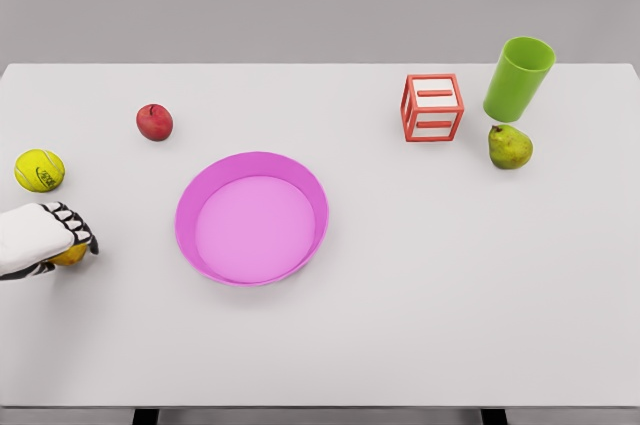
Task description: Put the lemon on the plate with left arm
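Left hand curled over the small yellow lemon at the frame's left edge.
The round pink plate sits mid-frame; the yellow-green tennis ball carries dark, unreadable lettering.

On the white desk, a tennis ball lies at the left edge, a red apple nearby toward the far edge, and a red cube frame, green cup and pear near the far right corner.

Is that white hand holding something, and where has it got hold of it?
Yes: the left hand curls over the lemon, gripping its top and sides. Only the lemon's lower edge shows.
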`<state>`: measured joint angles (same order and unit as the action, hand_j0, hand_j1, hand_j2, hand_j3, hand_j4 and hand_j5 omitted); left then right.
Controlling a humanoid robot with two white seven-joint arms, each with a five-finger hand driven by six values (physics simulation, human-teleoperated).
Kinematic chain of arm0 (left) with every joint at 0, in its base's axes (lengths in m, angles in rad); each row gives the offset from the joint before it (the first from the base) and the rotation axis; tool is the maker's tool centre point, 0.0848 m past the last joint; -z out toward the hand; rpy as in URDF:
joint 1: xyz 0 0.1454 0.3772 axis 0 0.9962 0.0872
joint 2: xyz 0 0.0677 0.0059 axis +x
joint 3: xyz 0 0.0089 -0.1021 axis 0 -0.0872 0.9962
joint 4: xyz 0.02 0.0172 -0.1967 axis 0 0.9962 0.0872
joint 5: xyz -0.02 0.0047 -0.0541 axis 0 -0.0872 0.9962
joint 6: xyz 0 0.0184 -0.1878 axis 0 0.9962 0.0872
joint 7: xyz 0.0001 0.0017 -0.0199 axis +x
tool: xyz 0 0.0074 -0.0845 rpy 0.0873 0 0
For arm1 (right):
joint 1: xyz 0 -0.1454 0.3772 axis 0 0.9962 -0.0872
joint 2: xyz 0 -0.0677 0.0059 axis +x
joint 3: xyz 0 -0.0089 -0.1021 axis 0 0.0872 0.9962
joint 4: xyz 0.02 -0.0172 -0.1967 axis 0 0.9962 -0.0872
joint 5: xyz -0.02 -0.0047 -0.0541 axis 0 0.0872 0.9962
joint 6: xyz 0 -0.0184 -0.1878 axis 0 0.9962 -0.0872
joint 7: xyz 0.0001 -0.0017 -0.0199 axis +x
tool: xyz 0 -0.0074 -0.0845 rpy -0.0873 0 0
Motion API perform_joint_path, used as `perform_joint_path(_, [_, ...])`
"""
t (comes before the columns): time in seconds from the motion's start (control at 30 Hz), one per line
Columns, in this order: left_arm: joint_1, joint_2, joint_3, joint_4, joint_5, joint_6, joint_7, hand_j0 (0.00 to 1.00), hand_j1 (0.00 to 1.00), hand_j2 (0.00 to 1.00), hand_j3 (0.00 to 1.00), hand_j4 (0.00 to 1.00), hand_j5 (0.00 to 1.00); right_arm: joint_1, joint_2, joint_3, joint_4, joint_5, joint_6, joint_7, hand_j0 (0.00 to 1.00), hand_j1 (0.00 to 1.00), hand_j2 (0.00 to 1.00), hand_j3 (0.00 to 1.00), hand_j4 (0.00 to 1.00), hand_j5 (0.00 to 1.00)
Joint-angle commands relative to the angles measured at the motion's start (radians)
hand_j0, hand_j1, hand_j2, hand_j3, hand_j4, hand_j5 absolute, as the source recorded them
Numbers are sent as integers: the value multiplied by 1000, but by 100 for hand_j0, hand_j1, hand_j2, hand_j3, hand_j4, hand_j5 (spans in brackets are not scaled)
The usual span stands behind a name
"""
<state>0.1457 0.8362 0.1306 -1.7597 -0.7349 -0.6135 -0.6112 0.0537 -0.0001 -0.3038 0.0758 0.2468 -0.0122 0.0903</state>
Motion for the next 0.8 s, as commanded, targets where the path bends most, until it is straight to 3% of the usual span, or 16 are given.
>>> perform_joint_path(0.0, [0,1,1,0,8,3,0,58,58,58,58,58,58,0,0,0,1,0,0,0,100,100,100,100,100,100])
perform_joint_path(0.43, [-41,-12,15,-41,74,3,0,54,54,54,54,54,54,0,0,0,-1,0,0,0,100,100,100,100,100,100])
perform_joint_path(0.77, [-118,-77,6,-41,91,3,0,54,54,54,54,54,54,0,0,0,1,-1,0,0,100,100,100,100,100,100])
